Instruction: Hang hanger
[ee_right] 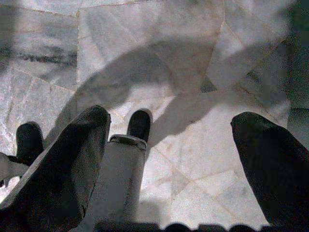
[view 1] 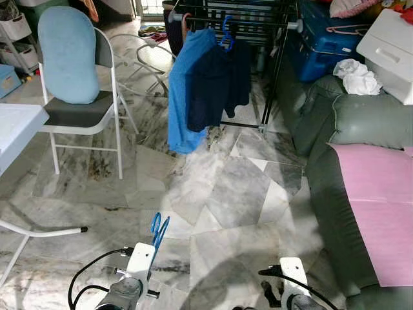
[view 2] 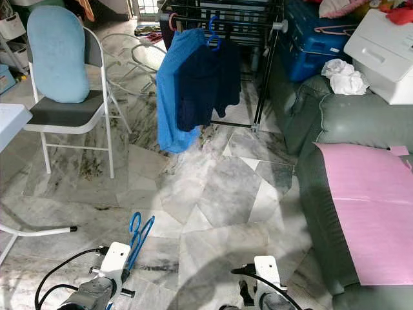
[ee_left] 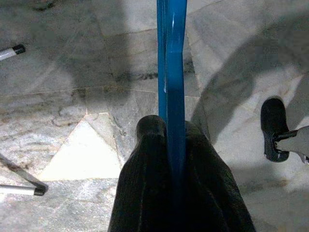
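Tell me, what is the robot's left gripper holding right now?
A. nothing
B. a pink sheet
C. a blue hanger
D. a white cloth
C: in the left wrist view the left gripper is shut on a blue hanger above the marble floor.

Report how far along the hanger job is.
Done: the left gripper is shut on the blue hanger, held low over the marble floor.
In hand: carrying it; the drying rack, with a blue shirt and a navy garment hanging on it, stands some way ahead.
Left: closing that gap and hooking the hanger on a rail. The right gripper hangs open, holding nothing.
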Robot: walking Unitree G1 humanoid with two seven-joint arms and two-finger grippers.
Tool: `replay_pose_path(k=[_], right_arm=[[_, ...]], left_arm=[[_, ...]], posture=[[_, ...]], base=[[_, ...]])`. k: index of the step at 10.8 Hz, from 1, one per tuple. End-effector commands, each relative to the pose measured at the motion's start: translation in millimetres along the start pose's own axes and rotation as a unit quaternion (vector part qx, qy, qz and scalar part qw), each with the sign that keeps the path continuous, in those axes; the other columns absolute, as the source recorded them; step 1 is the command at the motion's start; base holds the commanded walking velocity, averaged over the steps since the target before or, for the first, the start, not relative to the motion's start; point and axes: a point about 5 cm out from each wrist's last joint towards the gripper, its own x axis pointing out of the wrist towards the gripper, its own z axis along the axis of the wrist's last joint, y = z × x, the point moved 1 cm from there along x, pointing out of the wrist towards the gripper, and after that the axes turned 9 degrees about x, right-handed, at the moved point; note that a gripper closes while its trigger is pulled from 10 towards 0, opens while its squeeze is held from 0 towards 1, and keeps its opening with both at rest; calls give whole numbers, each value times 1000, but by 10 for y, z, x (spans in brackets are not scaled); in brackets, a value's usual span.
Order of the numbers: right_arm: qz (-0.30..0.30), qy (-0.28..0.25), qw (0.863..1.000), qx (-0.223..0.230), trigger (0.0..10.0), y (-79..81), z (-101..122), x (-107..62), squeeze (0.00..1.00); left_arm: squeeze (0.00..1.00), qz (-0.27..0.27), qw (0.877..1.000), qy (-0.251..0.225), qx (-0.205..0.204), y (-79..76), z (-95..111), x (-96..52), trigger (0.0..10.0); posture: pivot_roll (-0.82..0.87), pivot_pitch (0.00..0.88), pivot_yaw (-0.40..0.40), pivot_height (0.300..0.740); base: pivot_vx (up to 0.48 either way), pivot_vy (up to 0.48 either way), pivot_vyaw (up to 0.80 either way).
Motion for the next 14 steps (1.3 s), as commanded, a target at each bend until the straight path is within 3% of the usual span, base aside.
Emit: replay_pose_path(k=[1, 2, 7, 8, 9, 10, 14], right_arm=[[-4, 2, 1000, 11, 3843, 9, -1, 3, 0], [-2, -3, 1000, 18, 0, -3, 14, 2, 0], [-5, -7, 1000, 22, 0, -26, 18, -1, 0], [-7, -7, 1000, 23, 2510, -25, 25, 1, 0], [-7, -7, 1000, 28, 10000, -20, 31, 3, 0], [-7, -10, 999, 42, 10000, -17, 39, 3, 1000], [-9, -16, 999, 39, 10000, -25, 74, 7, 1000]], left_arm=[[0, 5, 1000, 4, 5, 24, -12, -2, 10000], [0, 4, 1000, 5, 5, 23, -14, -2, 10000], [0, 0, 1000, 7, 12, 4, -30, -3, 10000], [0, -1, 1000, 8, 13, 0, -33, -3, 10000], [0, -2, 1000, 8, 13, -2, -36, -3, 10000], [0, -3, 1000, 9, 14, -4, -39, -3, 10000], [0, -4, 1000, 11, 18, -3, -51, -5, 10000]], posture=[[-25, 64, 8, 740], [-25, 65, 9, 740], [-31, 72, 13, 740], [-31, 72, 13, 740], [-31, 72, 13, 740], [-31, 72, 13, 740], [-37, 75, 14, 740]], base=[[0, 0, 0], [0, 0, 0], [0, 0, 0], [0, 0, 0], [0, 0, 0], [0, 0, 0], [0, 0, 0]])
